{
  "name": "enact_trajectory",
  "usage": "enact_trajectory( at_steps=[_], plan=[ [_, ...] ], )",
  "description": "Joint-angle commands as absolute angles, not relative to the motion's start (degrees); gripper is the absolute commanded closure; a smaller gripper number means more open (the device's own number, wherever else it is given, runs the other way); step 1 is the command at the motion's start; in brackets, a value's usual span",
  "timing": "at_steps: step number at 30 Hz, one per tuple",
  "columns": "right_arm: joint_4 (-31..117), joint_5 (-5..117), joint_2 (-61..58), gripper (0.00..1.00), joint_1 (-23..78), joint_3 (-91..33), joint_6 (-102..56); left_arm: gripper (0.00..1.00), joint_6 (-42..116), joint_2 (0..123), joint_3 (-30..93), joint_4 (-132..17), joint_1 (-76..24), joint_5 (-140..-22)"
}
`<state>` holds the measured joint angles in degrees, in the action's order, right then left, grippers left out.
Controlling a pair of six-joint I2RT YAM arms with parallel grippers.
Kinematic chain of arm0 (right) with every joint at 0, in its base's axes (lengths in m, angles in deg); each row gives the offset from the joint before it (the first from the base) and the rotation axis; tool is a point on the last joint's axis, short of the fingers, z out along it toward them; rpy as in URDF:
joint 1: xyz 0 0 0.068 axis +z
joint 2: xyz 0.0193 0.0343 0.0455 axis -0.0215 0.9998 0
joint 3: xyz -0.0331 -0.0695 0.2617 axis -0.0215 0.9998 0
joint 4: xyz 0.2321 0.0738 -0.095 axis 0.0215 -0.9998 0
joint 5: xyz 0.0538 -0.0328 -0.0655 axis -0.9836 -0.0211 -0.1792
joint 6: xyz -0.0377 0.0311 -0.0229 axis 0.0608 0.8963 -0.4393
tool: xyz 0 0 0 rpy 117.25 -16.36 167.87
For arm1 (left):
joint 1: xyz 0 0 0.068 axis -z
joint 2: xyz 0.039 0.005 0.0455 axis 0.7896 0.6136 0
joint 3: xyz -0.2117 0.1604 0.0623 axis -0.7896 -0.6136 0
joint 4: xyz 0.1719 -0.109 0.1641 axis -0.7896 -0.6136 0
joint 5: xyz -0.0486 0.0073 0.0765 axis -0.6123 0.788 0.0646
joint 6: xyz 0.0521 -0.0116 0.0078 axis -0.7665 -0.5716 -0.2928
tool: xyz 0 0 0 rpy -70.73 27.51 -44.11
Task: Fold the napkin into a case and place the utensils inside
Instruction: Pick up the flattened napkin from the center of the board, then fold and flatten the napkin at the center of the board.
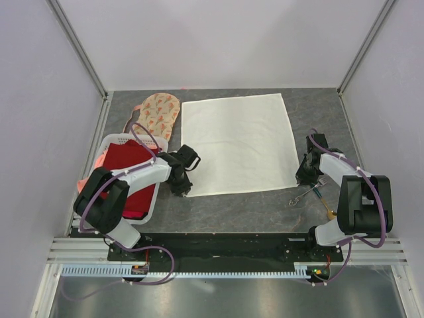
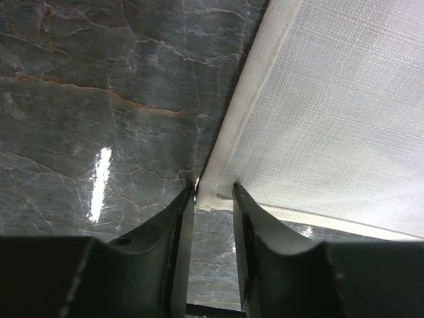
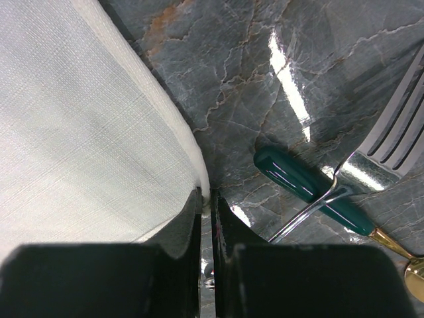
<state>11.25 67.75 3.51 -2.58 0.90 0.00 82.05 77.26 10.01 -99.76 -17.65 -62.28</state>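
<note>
The cream-white napkin lies spread flat as a square on the grey marble table. At its near-left corner, my left gripper stands open; in the left wrist view that corner lies between the two fingertips. My right gripper is shut on the napkin's near-right corner, which is pinched between the pads. The utensils lie crossed on the table just right of that corner: a silver fork and a piece with a dark green handle and a gold end.
A white basket holding a red cloth stands at the left, under the left arm. A peach floral cloth lies behind it. Enclosure walls close the table on the left, right and back.
</note>
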Motion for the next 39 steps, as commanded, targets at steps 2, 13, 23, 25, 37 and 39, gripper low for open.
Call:
enact_trajectory(
  at_steps=[2,13,23,25,37,39],
  plan=[
    [12.1,65.7,3.0,1.0,-2.4,2.5,0.1,0.9,85.0,79.2,6.1,-95.9,-17.7,-58.6],
    [3.4,64.3,-8.5,1.0,-2.4,-6.6,-1.7,0.98,74.5,68.9,23.8,-105.2,-17.7,-60.6],
    [-10.9,68.0,-25.8,1.0,-2.1,-36.3,-3.1,0.98,60.2,53.5,48.3,-107.2,-17.5,-62.3],
    [-13.5,68.8,-28.3,1.0,-2.0,-41.8,-3.8,0.98,59.4,50.2,51.0,-105.7,-17.5,-63.1],
    [-8.3,74.9,-37.4,1.0,-1.8,-53.6,-6.1,0.98,55.8,39.2,56.3,-99.2,-17.5,-68.8],
    [-7.9,75.0,-33.7,1.0,-1.8,-54.6,-5.1,0.98,56.2,41.7,58.0,-98.7,-17.5,-67.1]
  ],
)
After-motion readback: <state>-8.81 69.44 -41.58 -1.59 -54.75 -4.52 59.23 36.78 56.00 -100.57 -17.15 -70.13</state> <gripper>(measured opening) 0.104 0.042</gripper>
